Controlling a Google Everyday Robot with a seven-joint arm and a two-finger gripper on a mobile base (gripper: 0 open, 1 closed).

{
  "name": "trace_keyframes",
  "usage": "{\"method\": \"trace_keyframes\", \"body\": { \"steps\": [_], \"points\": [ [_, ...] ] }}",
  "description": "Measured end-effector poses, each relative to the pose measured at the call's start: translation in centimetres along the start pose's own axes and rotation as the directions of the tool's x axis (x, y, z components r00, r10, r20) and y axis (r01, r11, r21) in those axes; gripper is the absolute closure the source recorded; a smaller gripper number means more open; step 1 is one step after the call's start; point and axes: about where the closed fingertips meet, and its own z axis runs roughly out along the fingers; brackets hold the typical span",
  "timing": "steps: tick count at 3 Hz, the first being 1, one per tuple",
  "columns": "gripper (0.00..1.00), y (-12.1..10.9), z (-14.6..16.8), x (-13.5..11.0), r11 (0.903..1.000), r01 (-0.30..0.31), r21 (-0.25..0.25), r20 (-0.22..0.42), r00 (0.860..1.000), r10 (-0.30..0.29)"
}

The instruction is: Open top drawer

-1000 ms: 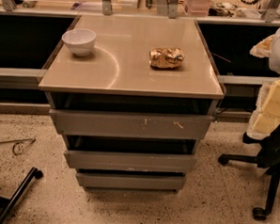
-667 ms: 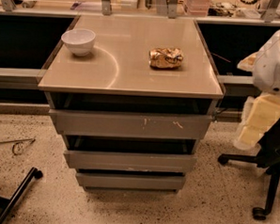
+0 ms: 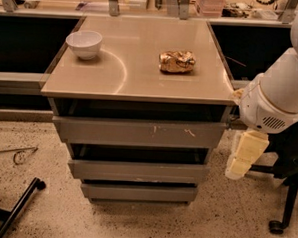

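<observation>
Camera view is showing the task hardly begun. The top drawer (image 3: 138,133) is sitting in the middle of the frame, just under the cabinet top (image 3: 135,85), above two narrower drawers (image 3: 139,170), and it is looking closed, with only a dark gap above its scratched front. The gripper (image 3: 243,155) is hanging at the right of the frame, below the white arm (image 3: 278,97), beside the cabinet's right edge and apart from the drawer. It is fully open; nothing is showing in its grasp. Reaching the front, catching its edge and pulling are all remaining. A bowl (image 3: 84,43) and a crumpled wrapper (image 3: 177,61) are resting on top.
</observation>
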Motion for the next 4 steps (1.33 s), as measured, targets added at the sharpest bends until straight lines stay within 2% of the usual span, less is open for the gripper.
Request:
{"method": "trace_keyframes", "body": {
  "steps": [1, 2, 3, 4],
  "points": [
    [0.0, 0.7, 0.8, -0.6, 0.9993, 0.034, -0.015, 0.005, 0.999, -0.034],
    [0.0, 3.2, 6.0, -2.0, 0.9903, 0.115, -0.078, 0.079, 0.991, -0.109],
    [0.0, 4.8, 12.4, -3.3, 0.9774, 0.186, -0.101, 0.221, 0.962, -0.16],
    [0.0, 4.3, 12.8, -3.7, 0.9739, 0.214, -0.076, 0.236, 0.953, -0.191]
  ]
}}
